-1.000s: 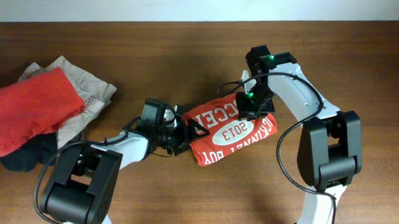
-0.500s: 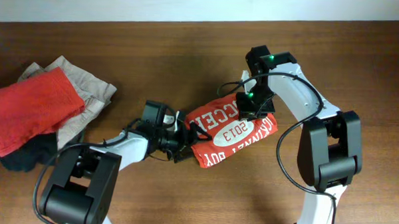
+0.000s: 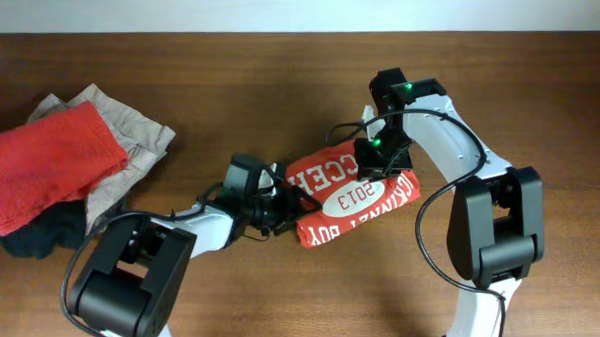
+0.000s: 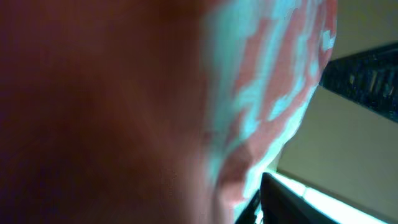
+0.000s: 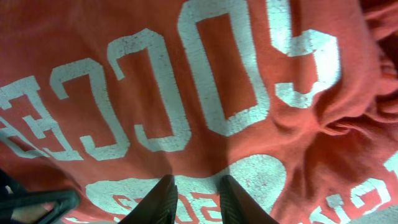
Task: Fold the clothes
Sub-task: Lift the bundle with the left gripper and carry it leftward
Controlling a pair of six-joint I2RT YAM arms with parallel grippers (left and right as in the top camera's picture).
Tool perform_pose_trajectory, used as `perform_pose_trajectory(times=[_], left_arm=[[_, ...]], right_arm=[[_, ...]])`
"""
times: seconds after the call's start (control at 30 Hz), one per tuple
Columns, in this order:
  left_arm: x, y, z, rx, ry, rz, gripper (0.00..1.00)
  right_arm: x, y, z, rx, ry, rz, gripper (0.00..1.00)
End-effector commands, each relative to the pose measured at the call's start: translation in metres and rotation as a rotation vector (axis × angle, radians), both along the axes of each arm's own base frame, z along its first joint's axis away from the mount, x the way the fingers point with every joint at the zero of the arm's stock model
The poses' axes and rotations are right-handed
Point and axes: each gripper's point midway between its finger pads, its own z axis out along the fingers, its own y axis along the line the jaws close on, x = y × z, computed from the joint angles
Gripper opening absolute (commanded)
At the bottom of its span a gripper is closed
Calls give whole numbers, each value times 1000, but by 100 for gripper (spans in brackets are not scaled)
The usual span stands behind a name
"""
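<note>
Near the middle, the left gripper [image 3: 283,201] has slid right across the wooden table [image 3: 223,76] over the past second and now meets the left edge of the folded red T-shirt [image 3: 354,195] at centre. Its own camera is blurred against the cloth, so its grip cannot be told. Beyond, the right gripper [image 5: 197,182] has not moved, jaws narrowly parted, tips above the white lettering [image 5: 217,74]. Far left, a red shirt [image 3: 45,165] tops a mixed pile [image 3: 131,133].
</note>
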Motion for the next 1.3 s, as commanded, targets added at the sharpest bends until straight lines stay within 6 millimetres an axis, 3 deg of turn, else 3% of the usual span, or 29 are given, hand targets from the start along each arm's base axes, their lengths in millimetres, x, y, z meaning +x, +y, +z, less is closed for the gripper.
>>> perform_pose_trajectory(times=[0.0, 0.2, 0.3, 0.53, 0.57, 0.6, 0.63, 0.7, 0.83, 1.0, 1.07, 1.2, 1.27], left_arm=[[7, 8, -18, 63, -27, 51, 43], [24, 1, -2, 29, -175, 28, 10], [25, -2, 3, 16, -221, -5, 0], [22, -3, 5, -7, -222, -29, 0], [22, -3, 5, -6, -220, -29, 2], [21, -2, 4, -3, -212, -30, 17], [20, -1, 1, 7, -194, -24, 45], [15, 7, -11, 56, -119, 20, 59], [19, 5, -20, 51, -94, 53, 67], [24, -17, -26, -32, -71, -14, 67], [27, -23, -25, -50, -71, -32, 57], [28, -26, -21, -61, -99, -61, 14], [29, -26, -22, -59, -104, -62, 5]], right_arm=[[-4, 7, -2, 17, 12, 4, 28], [-4, 7, -2, 17, 12, 4, 27], [-4, 7, -2, 16, 12, 4, 27], [-5, 6, -2, 15, 16, 4, 27], [-5, 6, -2, 15, 16, 4, 27], [-5, 6, -2, 15, 16, 4, 27], [-5, 6, -2, 15, 16, 4, 27], [-5, 7, -2, 16, 15, 4, 27], [-5, 6, -2, 16, 16, 4, 28], [-6, 11, -2, 16, 16, 15, 28], [-8, 14, -2, 16, 16, 26, 28], [-11, 22, -2, 11, 15, 48, 28], [-11, 22, -2, 4, 12, 53, 26]])
